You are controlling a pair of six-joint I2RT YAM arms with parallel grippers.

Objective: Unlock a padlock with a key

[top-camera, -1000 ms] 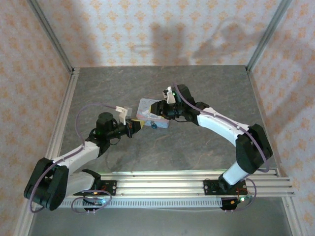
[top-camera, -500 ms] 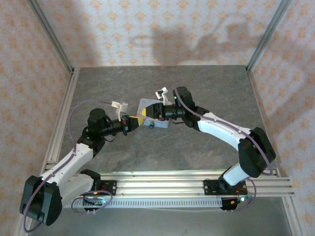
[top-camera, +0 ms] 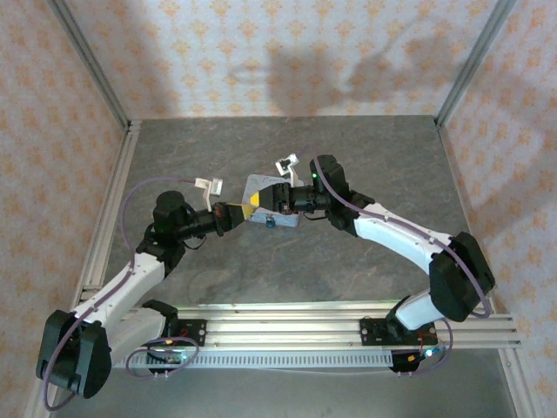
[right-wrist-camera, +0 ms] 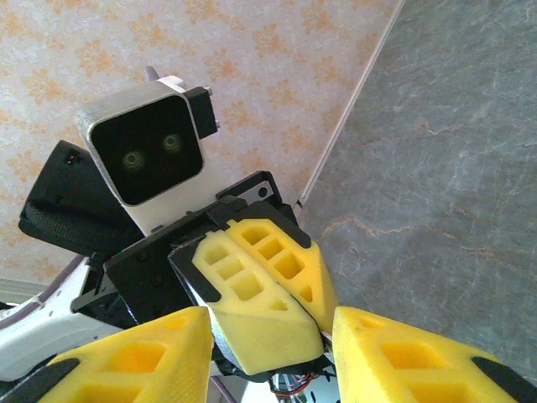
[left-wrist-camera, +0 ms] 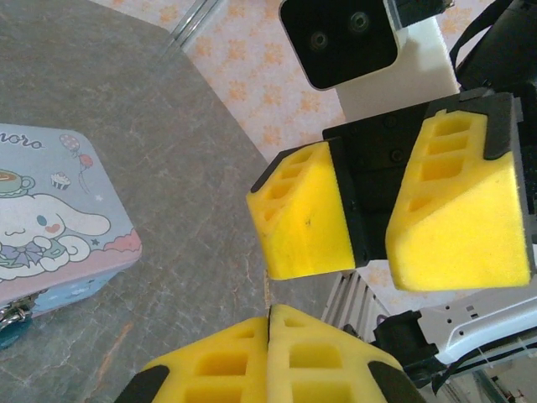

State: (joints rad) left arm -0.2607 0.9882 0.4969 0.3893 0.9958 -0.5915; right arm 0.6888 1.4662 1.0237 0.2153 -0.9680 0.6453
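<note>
My left gripper (top-camera: pixel 246 208) is shut on the key (left-wrist-camera: pixel 268 292), a thin brass sliver poking out between its yellow pads. The right gripper (top-camera: pixel 272 199) faces it tip to tip over the light-blue tin (top-camera: pixel 261 186). It is open, one finger (left-wrist-camera: pixel 306 210) just beyond the key and the other (left-wrist-camera: pixel 461 214) well to the side. In the right wrist view the left gripper's shut fingers (right-wrist-camera: pixel 268 285) sit between my right gripper's (right-wrist-camera: pixel 270 340) spread fingers. The small bluish padlock (top-camera: pixel 271 224) hangs at the tin's near edge; it also peeks in as the padlock (left-wrist-camera: pixel 10 325) below the tin's (left-wrist-camera: pixel 50 218) lid.
The grey stone-patterned table (top-camera: pixel 365 157) runs to aluminium rails (top-camera: pixel 113 183) along the left side and the front (top-camera: pixel 331 326). Patterned walls close in the back and both sides.
The left arm has carried its gripper almost straight up. The right wrist has rolled and its fingers have narrowed slightly.
</note>
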